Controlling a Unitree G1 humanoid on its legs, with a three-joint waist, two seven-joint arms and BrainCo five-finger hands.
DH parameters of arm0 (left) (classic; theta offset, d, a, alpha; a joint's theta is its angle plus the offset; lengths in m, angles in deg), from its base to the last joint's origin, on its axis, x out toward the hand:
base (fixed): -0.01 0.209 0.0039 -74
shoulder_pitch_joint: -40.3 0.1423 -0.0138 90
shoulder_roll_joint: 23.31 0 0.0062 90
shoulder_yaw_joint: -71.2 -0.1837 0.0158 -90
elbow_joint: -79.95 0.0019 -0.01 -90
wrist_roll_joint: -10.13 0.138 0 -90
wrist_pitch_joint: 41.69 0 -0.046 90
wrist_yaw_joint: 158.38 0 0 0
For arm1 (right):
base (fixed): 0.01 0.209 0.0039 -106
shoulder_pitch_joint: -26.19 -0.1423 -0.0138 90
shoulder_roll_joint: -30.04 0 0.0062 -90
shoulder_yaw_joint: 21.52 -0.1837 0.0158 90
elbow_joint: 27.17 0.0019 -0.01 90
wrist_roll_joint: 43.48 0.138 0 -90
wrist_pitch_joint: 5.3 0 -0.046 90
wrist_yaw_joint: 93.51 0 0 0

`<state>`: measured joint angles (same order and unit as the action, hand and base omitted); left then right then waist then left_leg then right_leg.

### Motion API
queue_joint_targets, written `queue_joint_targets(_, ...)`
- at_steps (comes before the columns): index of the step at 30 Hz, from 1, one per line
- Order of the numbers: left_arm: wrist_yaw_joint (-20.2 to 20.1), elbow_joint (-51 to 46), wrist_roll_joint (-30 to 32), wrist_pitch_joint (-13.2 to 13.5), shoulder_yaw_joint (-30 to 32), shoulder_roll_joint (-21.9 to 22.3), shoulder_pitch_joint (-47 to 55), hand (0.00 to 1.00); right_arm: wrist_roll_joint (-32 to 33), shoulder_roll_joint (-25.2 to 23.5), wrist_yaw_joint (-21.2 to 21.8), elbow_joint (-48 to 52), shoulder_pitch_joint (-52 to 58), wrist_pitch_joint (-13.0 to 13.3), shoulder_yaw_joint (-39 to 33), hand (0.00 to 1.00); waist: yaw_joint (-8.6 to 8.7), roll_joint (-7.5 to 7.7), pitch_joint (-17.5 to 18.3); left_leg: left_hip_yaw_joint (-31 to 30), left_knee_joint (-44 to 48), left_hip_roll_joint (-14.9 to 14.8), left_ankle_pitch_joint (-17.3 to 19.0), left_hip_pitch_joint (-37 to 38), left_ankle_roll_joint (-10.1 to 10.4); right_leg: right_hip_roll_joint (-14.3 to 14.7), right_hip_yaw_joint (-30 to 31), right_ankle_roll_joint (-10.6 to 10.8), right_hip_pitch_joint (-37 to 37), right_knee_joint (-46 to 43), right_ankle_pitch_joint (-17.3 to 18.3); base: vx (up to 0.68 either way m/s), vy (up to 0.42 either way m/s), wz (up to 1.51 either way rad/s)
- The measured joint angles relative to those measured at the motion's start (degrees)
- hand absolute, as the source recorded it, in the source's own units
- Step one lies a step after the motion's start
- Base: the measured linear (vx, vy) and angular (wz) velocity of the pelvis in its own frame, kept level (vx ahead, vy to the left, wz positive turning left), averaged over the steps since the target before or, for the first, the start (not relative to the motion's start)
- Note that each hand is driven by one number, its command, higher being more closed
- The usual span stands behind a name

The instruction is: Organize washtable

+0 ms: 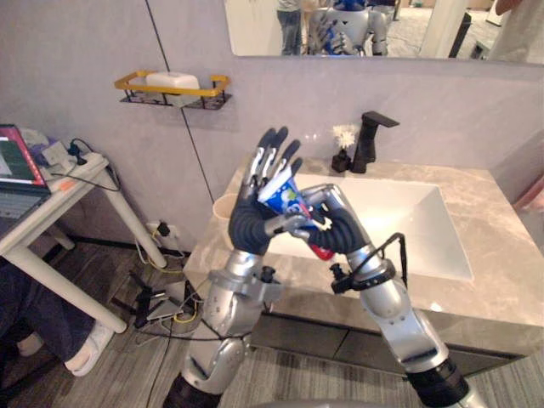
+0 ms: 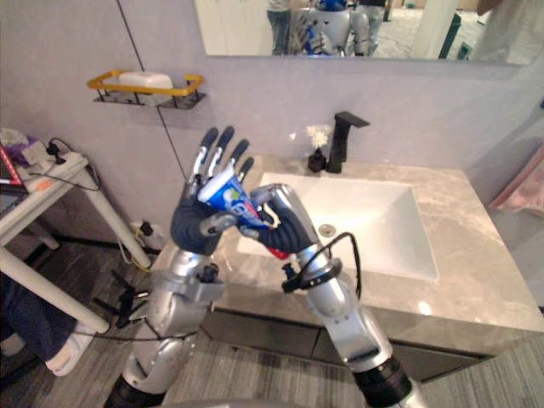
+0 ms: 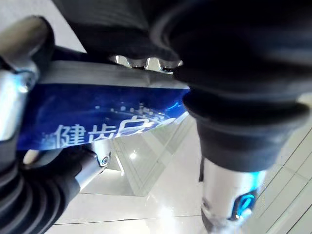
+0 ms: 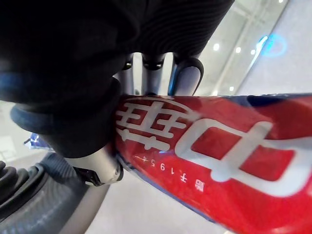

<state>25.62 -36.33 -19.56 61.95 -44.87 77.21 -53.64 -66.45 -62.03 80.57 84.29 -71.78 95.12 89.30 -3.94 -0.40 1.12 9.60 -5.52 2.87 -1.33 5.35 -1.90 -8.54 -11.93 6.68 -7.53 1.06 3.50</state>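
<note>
– So, where was the toothpaste tube (image 1: 285,197)?
– Up in the air between both hands, in front of the left end of the tabletop (image 1: 493,297), touching nothing else. The sink (image 1: 408,221) was off to the right of it.
– Grips?
– The right robot hand (image 1: 340,225) had its fingers curled round the lower, red end and was gripping it. The left robot hand (image 1: 253,223) was spread with its fingers straight up, and the tube's upper blue end only leaned against them.
– Risks?
– Mostly a drop, I'd say. If the right released before the left wrapped round, nothing would have held the tube. It could have hit the tabletop edge or gone on to the floor (image 1: 110,374).
– Anything else?
– A hard squeeze could have kinked the tube or pushed paste out. The cap was hidden, so I couldn't tell.
</note>
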Motion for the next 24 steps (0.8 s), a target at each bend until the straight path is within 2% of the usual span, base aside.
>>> queue_joint_targets(24,1.53,1.81,0.00,2.56,-1.10,-0.36,-2.44,1.00,0.11,0.22,-0.11,-0.93,-0.96,-0.17,1.95,1.00,0.02,0.67,-0.01,0.93,0.00,0.00,-0.05,-0.11,-0.06,-0.08,1.21,0.03,0.94,-0.73,-0.14,0.00,-0.001,-0.01)
